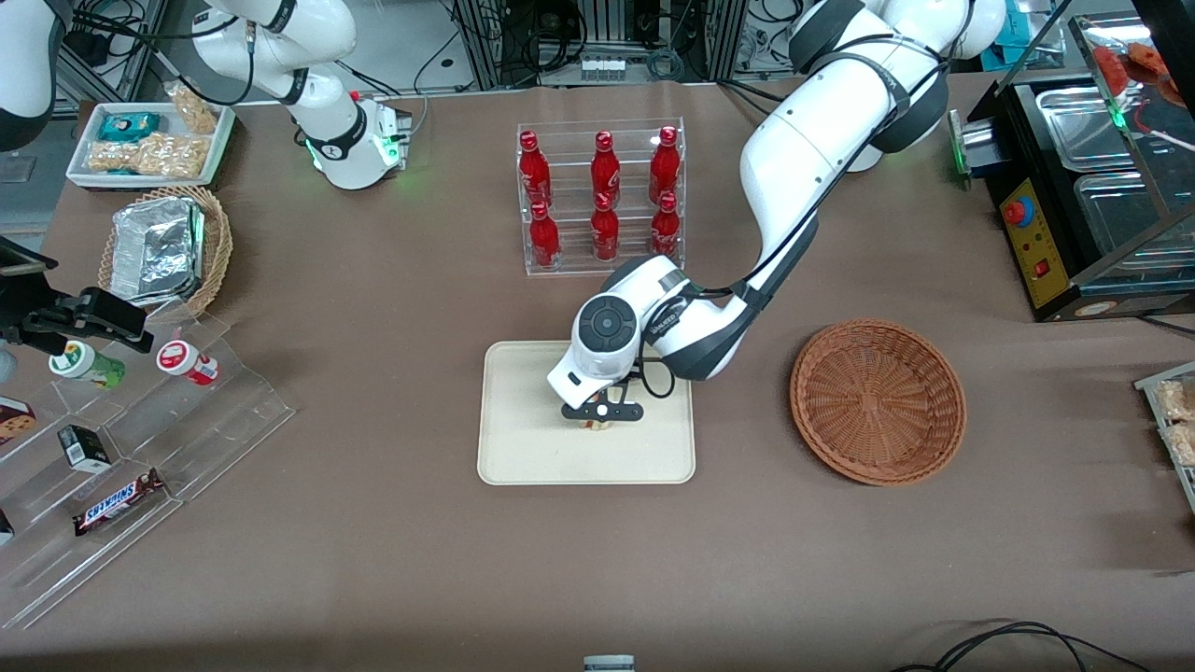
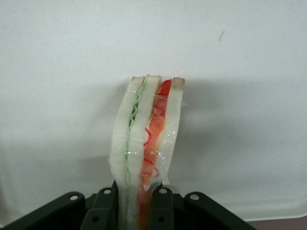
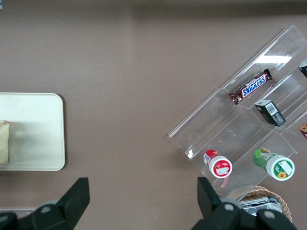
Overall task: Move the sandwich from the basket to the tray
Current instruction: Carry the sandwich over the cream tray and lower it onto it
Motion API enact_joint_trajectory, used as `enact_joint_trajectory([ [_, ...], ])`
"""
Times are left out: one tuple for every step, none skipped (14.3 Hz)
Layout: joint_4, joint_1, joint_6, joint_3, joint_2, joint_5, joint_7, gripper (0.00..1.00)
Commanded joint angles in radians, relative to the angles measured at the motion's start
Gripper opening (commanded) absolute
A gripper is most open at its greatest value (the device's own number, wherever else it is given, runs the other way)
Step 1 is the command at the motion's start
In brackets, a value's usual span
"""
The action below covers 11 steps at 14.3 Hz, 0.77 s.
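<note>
My left gripper (image 1: 602, 417) is low over the middle of the cream-beige tray (image 1: 523, 448), shut on the sandwich (image 1: 597, 427). In the left wrist view the sandwich (image 2: 146, 139) stands on edge between the black fingers (image 2: 163, 203), showing pale bread, green and orange-red filling, and clear wrap, with the tray surface (image 2: 240, 72) close under it. I cannot tell whether it touches the tray. The right wrist view shows a corner of the sandwich (image 3: 4, 141) on or just over the tray (image 3: 38, 124). The reddish-brown wicker basket (image 1: 878, 401) lies empty beside the tray, toward the working arm's end.
A clear rack of red bottles (image 1: 602, 196) stands farther from the front camera than the tray. A clear stepped shelf with snacks (image 1: 140, 448), a tan basket with foil packs (image 1: 168, 247) and a white snack tray (image 1: 149, 140) lie toward the parked arm's end. A black machine (image 1: 1064, 224) stands at the working arm's end.
</note>
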State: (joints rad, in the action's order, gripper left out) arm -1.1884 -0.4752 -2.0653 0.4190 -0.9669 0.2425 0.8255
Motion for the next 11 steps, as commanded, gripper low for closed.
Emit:
enact_joint_trajectory([
  [0.043,-0.017,-0.097,-0.013,-0.042,0.001,0.056,0.46],
  [0.041,-0.019,-0.116,-0.013,-0.047,0.004,0.117,0.75],
  [0.041,-0.02,-0.118,-0.014,-0.046,0.015,0.166,1.0],
  [0.041,-0.02,-0.118,-0.014,-0.043,0.015,0.184,1.0],
  [0.041,-0.02,-0.102,-0.014,-0.036,0.017,0.187,1.0],
  [0.041,-0.022,-0.075,-0.017,-0.027,0.018,0.187,1.0],
  [0.047,-0.02,-0.034,-0.023,-0.017,0.015,0.187,1.0],
  [0.053,-0.019,-0.009,-0.026,0.002,0.012,0.188,1.0],
  [0.053,-0.011,0.023,-0.026,0.031,0.006,0.187,1.0],
  [0.053,-0.005,0.068,-0.025,0.063,0.003,0.187,1.0],
  [0.053,0.009,0.115,-0.025,0.097,0.001,0.185,1.0],
])
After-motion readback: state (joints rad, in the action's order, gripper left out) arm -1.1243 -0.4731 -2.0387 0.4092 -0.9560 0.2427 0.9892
